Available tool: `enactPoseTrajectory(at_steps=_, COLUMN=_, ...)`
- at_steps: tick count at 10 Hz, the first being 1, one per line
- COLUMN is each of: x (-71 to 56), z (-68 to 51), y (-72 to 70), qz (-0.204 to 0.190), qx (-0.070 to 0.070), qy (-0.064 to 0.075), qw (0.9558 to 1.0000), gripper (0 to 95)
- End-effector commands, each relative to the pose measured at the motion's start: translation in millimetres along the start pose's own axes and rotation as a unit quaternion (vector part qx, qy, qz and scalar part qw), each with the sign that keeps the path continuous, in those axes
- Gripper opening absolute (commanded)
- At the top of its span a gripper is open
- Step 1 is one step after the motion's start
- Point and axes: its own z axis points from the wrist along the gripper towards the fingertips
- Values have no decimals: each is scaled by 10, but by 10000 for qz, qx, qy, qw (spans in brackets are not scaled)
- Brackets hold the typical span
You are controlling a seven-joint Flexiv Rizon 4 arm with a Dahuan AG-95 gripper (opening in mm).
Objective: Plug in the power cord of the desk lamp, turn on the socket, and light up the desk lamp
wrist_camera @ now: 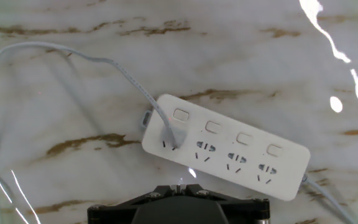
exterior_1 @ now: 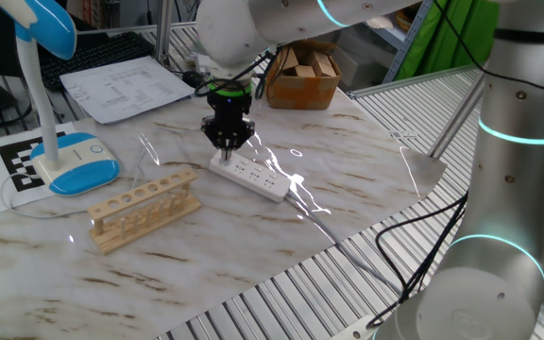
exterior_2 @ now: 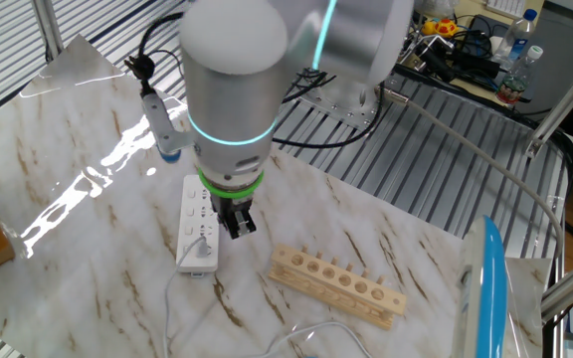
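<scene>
The power cord (wrist_camera: 73, 56) appears already seated in the end outlet of the socket (wrist_camera: 229, 146), so the step in hand is probably pressing the switch button (wrist_camera: 180, 115) beside that outlet. To do it well, come straight down with the fingers together, centred on the button, and push briefly without sliding the strip across the worktop (exterior_1: 253, 236).

In the fixed view, the desk lamp (exterior_1: 64, 151) stands at about nine o'clock from the gripper (exterior_1: 227, 142), well apart. The gripper is closed and empty, just above the socket's near end.

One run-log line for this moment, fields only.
gripper: shut, pointing down over socket end | power cord: plugged into end outlet | desk lamp: upright beside wooden rack
</scene>
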Motion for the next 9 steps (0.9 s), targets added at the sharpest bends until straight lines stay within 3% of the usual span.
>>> enactPoseTrajectory(at_steps=1, x=1, z=-2, y=4, qz=338, qx=-172, qy=222, qw=9990, gripper=0)
enactPoseTrajectory(at_steps=5, x=226, z=187, y=768, qz=1152, qx=-128, qy=246, qw=9930, gripper=0)
enactPoseTrajectory(at_steps=7, x=95, z=281, y=1020, qz=1390, qx=-156, qy=277, qw=9898, gripper=0)
enactPoseTrajectory(at_steps=9, x=-8, z=311, y=1132, qz=1497, qx=-169, qy=302, qw=9881, gripper=0)
